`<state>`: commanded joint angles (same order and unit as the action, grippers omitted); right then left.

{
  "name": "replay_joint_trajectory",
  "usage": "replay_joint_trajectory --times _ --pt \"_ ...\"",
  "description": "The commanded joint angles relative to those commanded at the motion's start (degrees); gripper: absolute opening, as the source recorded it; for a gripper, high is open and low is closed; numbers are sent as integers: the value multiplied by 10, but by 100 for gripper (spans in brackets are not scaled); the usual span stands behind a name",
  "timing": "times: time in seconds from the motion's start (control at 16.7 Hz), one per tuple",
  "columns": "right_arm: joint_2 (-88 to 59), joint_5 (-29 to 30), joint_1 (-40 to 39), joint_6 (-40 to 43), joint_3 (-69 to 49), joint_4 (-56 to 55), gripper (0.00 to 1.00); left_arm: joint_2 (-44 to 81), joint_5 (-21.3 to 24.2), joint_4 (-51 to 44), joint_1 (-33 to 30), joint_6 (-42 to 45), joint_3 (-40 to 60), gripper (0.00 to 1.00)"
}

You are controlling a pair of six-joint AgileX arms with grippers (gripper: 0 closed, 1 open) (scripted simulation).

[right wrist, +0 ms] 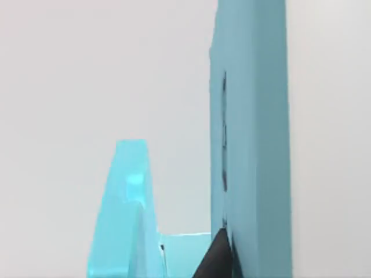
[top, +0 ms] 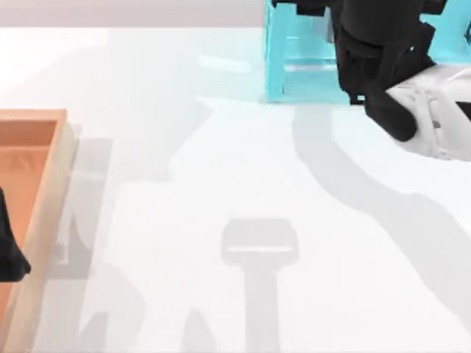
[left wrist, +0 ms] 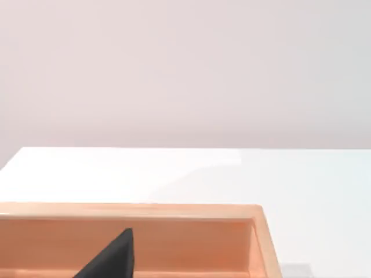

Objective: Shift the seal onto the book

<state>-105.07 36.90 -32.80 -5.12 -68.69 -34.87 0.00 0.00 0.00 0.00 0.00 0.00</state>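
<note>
My right claw (top: pixel 368 88) hovers at the light-blue compartment shelf (top: pixel 294 62), far right; its grip I cannot tell. My left arm sits over the orange wooden tray (top: pixel 44 184), left.

White table (top: pixel 221 169), glossy.
Bearing a wooden tray (top: pixel 51 191) at left edge, light-blue shelf unit (top: pixel 294 59) at far right.

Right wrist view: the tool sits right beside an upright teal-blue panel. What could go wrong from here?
1. The right tool is close against the teal-blue panel, by the light-blue shelf unit; a sideways move could shove or tip either one.
2. The left tool hangs over the wooden tray; moving out low, it might catch the rim.
</note>
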Motion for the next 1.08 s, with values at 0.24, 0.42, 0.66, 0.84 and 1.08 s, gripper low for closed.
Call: replay_joint_trajectory --times 0.24,0.42,0.66,0.84,1.08 --pt "146 33 -44 -9 91 87 0 0 0 0 0 0 0 100" --pt "193 47 -62 -12 131 124 0 0 0 0 0 0 0 100" --pt "196 48 -63 -12 134 127 0 0 0 0 0 0 0 100" --pt "190 47 -62 -7 133 125 0 0 0 0 0 0 0 100" --pt "164 53 -84 67 121 117 0 0 0 0 0 0 0 100"
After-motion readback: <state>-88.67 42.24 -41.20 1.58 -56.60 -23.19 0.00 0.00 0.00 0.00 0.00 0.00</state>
